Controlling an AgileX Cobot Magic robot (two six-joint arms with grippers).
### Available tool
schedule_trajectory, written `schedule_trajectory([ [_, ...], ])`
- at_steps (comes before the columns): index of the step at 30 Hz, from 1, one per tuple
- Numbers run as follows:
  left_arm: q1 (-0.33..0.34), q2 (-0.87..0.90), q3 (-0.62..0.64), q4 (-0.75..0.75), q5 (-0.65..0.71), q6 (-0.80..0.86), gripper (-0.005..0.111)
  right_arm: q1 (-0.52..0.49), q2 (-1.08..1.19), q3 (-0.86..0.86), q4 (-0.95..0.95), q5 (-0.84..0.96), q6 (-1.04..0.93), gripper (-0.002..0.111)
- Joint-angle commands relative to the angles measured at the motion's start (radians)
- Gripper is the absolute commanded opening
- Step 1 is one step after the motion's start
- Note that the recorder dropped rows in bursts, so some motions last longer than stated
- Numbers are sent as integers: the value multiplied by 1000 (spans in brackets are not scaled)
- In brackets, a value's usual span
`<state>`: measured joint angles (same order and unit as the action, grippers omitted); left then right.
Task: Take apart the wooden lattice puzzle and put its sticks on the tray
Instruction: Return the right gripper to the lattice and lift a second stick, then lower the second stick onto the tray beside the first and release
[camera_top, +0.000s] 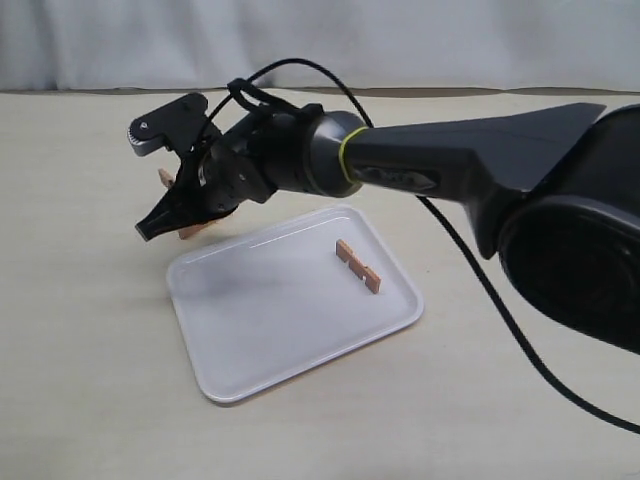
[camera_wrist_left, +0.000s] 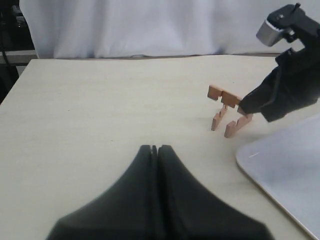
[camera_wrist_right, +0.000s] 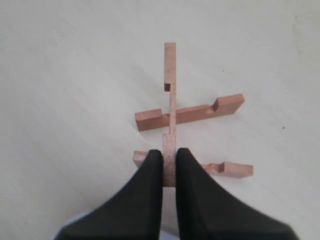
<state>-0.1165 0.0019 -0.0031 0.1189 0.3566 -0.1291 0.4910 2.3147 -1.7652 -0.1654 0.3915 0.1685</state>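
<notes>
What is left of the wooden lattice puzzle (camera_wrist_right: 172, 114) is three reddish-brown sticks: one long stick held above two loose sticks on the table. My right gripper (camera_wrist_right: 169, 153) is shut on the near end of the long stick. In the exterior view this gripper (camera_top: 160, 225) is just left of the white tray (camera_top: 250, 340), hiding most of the puzzle (camera_top: 167, 178). One separate stick (camera_top: 357, 265) lies on the tray's far right part. The left wrist view shows the long stick held up, the other two lying on the table below it. My left gripper (camera_wrist_left: 154, 148) is shut and empty, well short of the puzzle.
The right arm (camera_top: 450, 170) stretches across the table above the tray's far edge. A corner of the tray (camera_wrist_left: 285, 165) shows beside the puzzle in the left wrist view. A white curtain (camera_top: 320, 40) hangs behind the pale table (camera_top: 80, 330).
</notes>
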Motion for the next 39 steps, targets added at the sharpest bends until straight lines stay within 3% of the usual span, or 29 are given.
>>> schedule_trajectory([
  [1, 0, -2, 3, 1, -8, -2, 0, 0, -86, -2, -8, 61, -7, 5],
  [8, 0, -2, 3, 1, -8, -2, 0, 0, -286, 59, -3, 215, -56, 5],
  [13, 0, -2, 3, 1, -10, -2, 0, -5, -596, 340, -12, 141, -58, 5],
  [17, 0, -2, 3, 1, -10, -2, 0, -5, -708, 535, -54, 125, -20, 5],
  [21, 0, -2, 3, 1, -10, -2, 0, -5, -718, 667, -87, 111, -3, 5],
  [27, 0, -2, 3, 1, -10, -2, 0, -27, -698, 814, -85, -65, 18, 5],
  [31, 0, -2, 3, 1, -10, -2, 0, -98, -619, 846, -83, -133, 83, 5],
  [39, 0, -2, 3, 1, -8, -2, 0, -107, -459, 846, -87, -336, 83, 5],
])
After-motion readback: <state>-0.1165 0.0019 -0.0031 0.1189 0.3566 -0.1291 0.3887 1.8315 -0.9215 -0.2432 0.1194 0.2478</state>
